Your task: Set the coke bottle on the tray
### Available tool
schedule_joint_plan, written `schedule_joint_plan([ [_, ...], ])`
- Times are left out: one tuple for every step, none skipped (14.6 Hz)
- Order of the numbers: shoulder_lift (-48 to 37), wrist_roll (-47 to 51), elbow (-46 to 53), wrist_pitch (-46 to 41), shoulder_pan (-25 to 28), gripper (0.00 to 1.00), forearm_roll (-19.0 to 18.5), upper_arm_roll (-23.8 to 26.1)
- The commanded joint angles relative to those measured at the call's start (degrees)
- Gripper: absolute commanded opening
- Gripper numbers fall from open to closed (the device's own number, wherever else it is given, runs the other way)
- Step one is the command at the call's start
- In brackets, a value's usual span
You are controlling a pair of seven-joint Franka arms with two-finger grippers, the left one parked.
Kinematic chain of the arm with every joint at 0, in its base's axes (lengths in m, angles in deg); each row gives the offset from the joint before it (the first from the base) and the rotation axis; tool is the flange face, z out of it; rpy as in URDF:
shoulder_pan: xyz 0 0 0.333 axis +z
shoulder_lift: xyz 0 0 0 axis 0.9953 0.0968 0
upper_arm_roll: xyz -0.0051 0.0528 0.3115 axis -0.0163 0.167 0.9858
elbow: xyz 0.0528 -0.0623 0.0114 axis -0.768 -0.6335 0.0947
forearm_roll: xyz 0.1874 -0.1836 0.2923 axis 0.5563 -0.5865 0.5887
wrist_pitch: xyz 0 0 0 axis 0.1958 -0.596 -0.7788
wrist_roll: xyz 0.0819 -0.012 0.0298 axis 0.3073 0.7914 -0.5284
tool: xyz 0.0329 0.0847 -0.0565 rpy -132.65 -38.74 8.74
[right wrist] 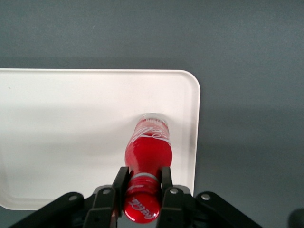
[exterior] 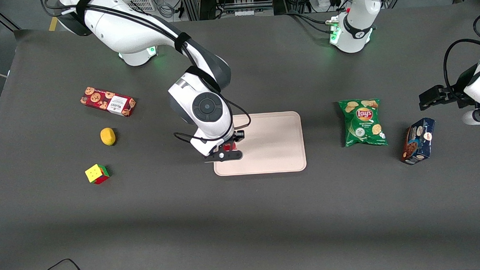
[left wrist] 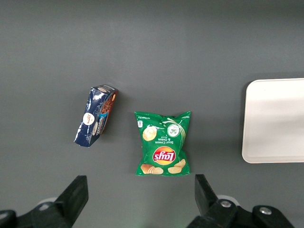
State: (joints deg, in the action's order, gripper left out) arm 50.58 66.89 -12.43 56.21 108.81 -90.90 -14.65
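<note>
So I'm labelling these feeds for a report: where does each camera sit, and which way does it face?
Front view: high above the table, looking down on the tray; both arms show.
Left wrist view: on the parked arm, looking down at the chips bag, with black finger parts showing.
Right wrist view: on the working arm, looking down its claw, shut on the coke bottle over the tray.
All three share the tray.

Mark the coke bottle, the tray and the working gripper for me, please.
coke bottle (right wrist: 148, 149): right wrist view, on its red label.
tray (exterior: 278, 139): front view, on its bare floor.
gripper (right wrist: 142, 183): right wrist view, between the fingers shut on the bottle's neck, over the tray.
</note>
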Motion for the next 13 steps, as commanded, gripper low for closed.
schedule_joint_plan([
  [-0.49, 1.86, -0.53, 1.26, -0.11, 0.40, -1.53, 0.43],
  [-0.32, 1.86, -0.53, 1.53, -0.11, 0.52, -1.53, 0.43],
  [-0.23, 1.95, -0.53, 1.62, -0.11, 0.72, -1.53, 0.35],
  [-0.23, 2.30, -0.53, 1.70, -0.11, 1.00, -1.53, 0.43],
  [-0.23, 2.57, -0.53, 1.88, -0.11, 1.00, -1.53, 0.35],
  [-0.23, 2.57, -0.53, 1.88, -0.11, 1.00, -1.53, 0.34],
  [-0.32, 2.57, -0.44, 1.79, -0.19, 1.00, -1.53, 0.34],
  [-0.67, 2.57, -0.44, 1.79, -0.46, 1.00, -1.27, 0.43],
  [-1.28, 2.65, -0.53, 1.62, -0.98, 1.00, -1.09, 0.43],
  [-2.24, 2.22, -0.53, 1.01, -1.77, 1.00, -1.09, 0.43],
  [-3.99, 1.87, -0.96, 0.48, -2.91, 1.00, -0.91, 0.52],
  [-6.27, 1.78, -2.10, -1.27, -4.40, 1.00, -0.74, 0.69],
  [-9.17, 1.52, -3.68, -1.98, -6.15, 1.00, -0.74, 1.04],
])
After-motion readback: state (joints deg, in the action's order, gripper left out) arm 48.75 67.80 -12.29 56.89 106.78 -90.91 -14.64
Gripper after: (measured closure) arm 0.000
